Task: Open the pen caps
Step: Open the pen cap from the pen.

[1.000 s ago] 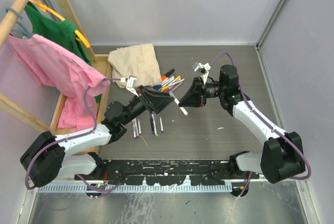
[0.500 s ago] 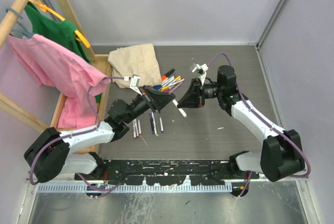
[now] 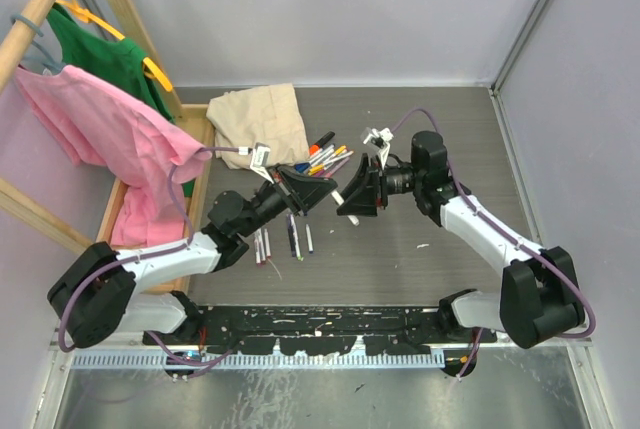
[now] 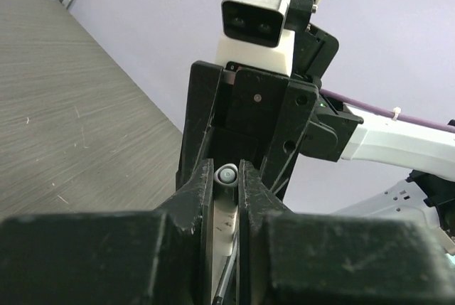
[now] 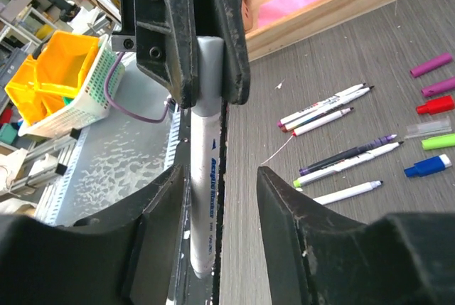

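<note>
Right gripper (image 5: 222,188) has slid in and parted halfway, gripping nothing, left gripper (image 5: 210,95) has clamped the cap (image 5: 210,49) of the pen (image 5: 202,205) mid-air, 6 o'clock of the pile (image 3: 325,157); lone pinch may let pen sag, slip.

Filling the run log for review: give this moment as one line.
left gripper: jaws shut on pen end | right gripper: jaws open, astride barrel | pen: mid-air
</note>
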### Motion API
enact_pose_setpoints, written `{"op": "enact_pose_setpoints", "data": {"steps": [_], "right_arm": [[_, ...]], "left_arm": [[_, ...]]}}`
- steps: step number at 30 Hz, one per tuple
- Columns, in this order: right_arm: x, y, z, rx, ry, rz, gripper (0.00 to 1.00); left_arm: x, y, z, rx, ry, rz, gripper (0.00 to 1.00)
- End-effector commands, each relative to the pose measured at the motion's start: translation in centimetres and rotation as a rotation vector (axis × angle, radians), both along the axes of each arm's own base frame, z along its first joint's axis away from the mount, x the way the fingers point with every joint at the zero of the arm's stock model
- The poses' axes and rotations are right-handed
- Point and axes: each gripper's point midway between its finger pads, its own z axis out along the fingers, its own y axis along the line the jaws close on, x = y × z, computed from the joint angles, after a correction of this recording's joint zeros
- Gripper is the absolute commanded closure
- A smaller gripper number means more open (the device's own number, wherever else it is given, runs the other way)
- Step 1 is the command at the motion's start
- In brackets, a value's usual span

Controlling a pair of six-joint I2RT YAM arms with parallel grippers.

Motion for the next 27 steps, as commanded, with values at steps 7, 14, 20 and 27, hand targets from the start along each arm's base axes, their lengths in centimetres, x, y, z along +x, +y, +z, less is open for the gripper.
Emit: {"op": "enact_pose_setpoints", "data": {"steps": [7,14,20,27], "right_arm": [[-0.7,1.0,0.6,0.013,-0.047,0.031,0.81],[-0.9,1.5,-0.3,-0.001,-0.02,0.048,0.99],[-1.1,2.1,-1.3,-0.014,0.001,0.065,0.99],[0.6,2.0,-2.9,-0.072,-0.057,-0.039,0.99]], "left_arm": [[0.8,0.8,3.1,-0.042,-0.147,0.084,1.0],[4.4,4.6,7.9,-0.025,-0.267,0.287,1.0],[6.6,9.5,14.9,-0.096,-0.373,0.415,1.0],[5.7,10.3,14.1,-0.08,-0.335,0.396,1.0]]}}
